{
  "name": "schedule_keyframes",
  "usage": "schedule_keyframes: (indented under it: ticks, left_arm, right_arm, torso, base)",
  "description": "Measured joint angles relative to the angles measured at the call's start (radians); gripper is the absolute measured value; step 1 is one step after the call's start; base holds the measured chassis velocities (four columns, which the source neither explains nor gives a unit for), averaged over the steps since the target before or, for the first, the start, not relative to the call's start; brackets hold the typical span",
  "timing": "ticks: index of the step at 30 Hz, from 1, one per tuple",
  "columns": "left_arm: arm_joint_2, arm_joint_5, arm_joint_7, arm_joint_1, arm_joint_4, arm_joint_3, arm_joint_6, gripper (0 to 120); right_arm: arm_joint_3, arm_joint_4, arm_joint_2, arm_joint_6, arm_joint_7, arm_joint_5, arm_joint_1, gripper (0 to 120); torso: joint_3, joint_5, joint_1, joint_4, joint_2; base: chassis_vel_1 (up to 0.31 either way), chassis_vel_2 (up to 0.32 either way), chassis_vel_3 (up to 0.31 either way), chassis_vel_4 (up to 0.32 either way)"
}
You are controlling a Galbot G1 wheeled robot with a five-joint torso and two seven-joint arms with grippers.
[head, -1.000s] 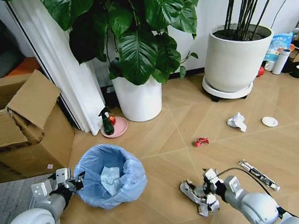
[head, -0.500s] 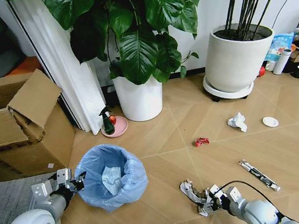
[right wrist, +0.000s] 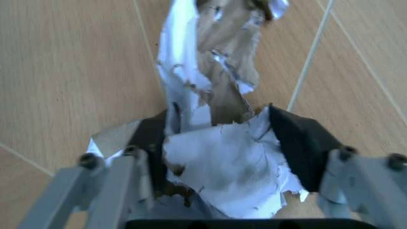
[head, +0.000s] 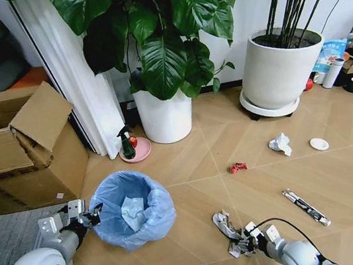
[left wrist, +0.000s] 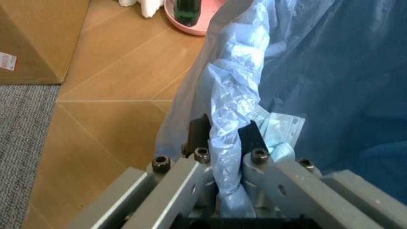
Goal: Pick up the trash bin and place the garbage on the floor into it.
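Wooden floor point(head: 200, 236) spreads wide, litter scattered across it, and the trash bin point(head: 132, 208) sits low at left, its bag-lined rim pinched between the left gripper's point(left wrist: 224, 138) fingers. At right, the right gripper point(right wrist: 232, 148) straddles a torn paper point(head: 226, 227), fingers apart; it looks flimsy and light, best pinched at its bunched middle.

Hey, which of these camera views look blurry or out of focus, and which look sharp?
Head view: evenly lit and sharp across the wooden floor. Left wrist view: the crinkly light-blue plastic bag is reasonably crisp. Right wrist view: the torn white paper and the floor look soft, slightly blurred.
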Motion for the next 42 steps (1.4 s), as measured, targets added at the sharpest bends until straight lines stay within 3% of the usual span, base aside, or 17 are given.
schedule_keyframes:
  ticks: [3, 6, 7, 13, 25, 33, 39, 42]
  left_arm:
    - [0.000, 0.000, -0.001, 0.000, -0.002, 0.001, 0.000, 0]
    - [0.001, 0.000, -0.001, 0.000, -0.002, 0.001, 0.000, 0]
    - [0.002, 0.000, -0.001, 0.000, -0.003, 0.001, 0.000, 0]
    - [0.002, 0.000, -0.002, 0.001, -0.008, 0.002, 0.000, 0]
    - [0.007, 0.002, -0.002, 0.012, -0.014, 0.000, 0.001, 0]
    - [0.018, 0.010, 0.001, 0.010, -0.006, 0.017, 0.006, 0]
    - [0.018, 0.012, -0.013, -0.013, -0.001, 0.055, 0.023, 0]
    - [0.023, 0.012, -0.024, -0.031, 0.005, 0.083, 0.031, 0]
  right_arm:
    - [0.005, -0.001, 0.012, 0.012, 0.009, -0.004, -0.001, 38]
    - [0.008, 0.002, 0.014, 0.017, 0.011, -0.004, -0.003, 31]
    - [0.011, 0.007, 0.014, 0.020, 0.012, -0.004, -0.005, 23]
    - [0.039, 0.043, 0.026, 0.021, 0.026, 0.018, -0.011, 1]
    - [0.143, 0.208, 0.023, 0.049, 0.043, 0.061, -0.021, 0]
    - [0.168, 0.447, -0.082, 0.010, 0.090, 0.243, 0.075, 0]
    - [0.073, 0.557, -0.182, -0.016, 0.107, 0.376, 0.225, 0]
    - [-0.036, 0.599, -0.213, -0.029, 0.125, 0.461, 0.333, 0]
  torso:
    - [0.000, 0.0002, 0.000, 0.0000, 0.000]
    - [0.000, 0.0002, 0.000, 0.0000, 0.000]
    - [0.000, 0.0002, 0.000, 0.0000, 0.000]
    - [0.000, 0.0002, 0.000, 0.0000, 0.000]
    - [0.000, 0.0003, 0.000, -0.0002, 0.000]
    - [0.000, 0.0002, 0.000, 0.0000, 0.000]
    - [0.000, 0.0000, 0.000, 0.0000, 0.000]
    - [0.000, 0.0004, 0.000, 0.0000, 0.000]
  base:
    - [0.000, 0.000, 0.000, 0.000]
    - [0.000, 0.000, 0.000, 0.000]
    - [0.000, 0.000, 0.000, 0.000]
    - [0.000, 0.000, 0.000, 0.000]
    - [0.000, 0.000, 0.000, 0.000]
    - [0.000, 0.000, 0.000, 0.000]
    - [0.000, 0.000, 0.000, 0.000]
    - [0.000, 0.000, 0.000, 0.000]
